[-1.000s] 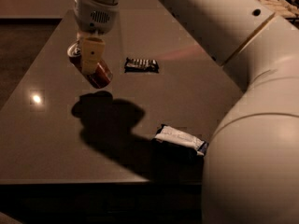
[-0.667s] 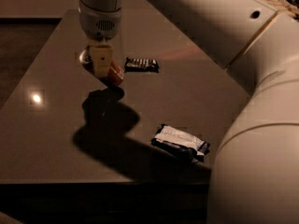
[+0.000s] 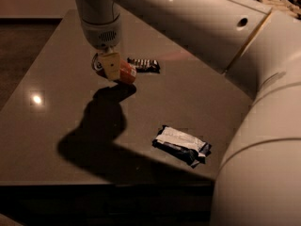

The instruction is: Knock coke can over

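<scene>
The coke can (image 3: 127, 74) is red with a silver top pointing left. It is tilted, close to on its side, above the brown table (image 3: 47, 69) just left of a dark snack wrapper. My gripper (image 3: 112, 72) hangs from the white arm (image 3: 188, 18) straight down over the can. Its pale tip covers the can's middle, so part of the can is hidden. The can does not rest on the table.
A flat dark snack wrapper (image 3: 144, 64) lies right behind the can. A black and white wrapper (image 3: 182, 145) lies near the table's front right. The arm's large white body (image 3: 263, 164) fills the right side. The table's front edge runs along the bottom.
The gripper and the can have moved right and towards the dark wrapper. The can is tipped further, with its top now pointing left.
</scene>
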Robot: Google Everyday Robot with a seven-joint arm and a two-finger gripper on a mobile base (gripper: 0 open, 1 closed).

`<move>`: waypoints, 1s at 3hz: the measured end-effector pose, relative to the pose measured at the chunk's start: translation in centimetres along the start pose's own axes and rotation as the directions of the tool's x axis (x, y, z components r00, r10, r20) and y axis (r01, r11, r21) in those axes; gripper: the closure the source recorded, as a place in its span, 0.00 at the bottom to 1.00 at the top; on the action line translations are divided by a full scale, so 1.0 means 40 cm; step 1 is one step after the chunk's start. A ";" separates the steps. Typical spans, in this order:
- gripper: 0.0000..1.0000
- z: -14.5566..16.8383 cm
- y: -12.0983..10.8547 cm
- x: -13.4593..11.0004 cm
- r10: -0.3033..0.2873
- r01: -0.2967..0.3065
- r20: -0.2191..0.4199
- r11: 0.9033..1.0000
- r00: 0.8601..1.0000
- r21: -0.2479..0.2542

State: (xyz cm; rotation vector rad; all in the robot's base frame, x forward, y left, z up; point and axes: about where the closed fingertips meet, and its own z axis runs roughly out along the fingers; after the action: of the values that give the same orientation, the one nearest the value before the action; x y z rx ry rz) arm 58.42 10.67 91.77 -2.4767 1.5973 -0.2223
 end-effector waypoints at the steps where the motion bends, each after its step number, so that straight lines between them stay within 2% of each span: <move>1: 0.61 0.020 0.010 0.012 -0.031 0.031 -0.058 1.000 0.998 -0.007; 2: 0.37 0.031 0.020 0.009 -0.067 0.066 -0.078 0.998 0.995 -0.016; 3: 0.13 0.033 0.013 0.005 -0.065 0.065 -0.072 0.998 0.995 -0.004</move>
State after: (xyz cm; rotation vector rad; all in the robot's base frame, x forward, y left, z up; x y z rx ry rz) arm 58.35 10.37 90.37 -2.5522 1.5456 -0.3237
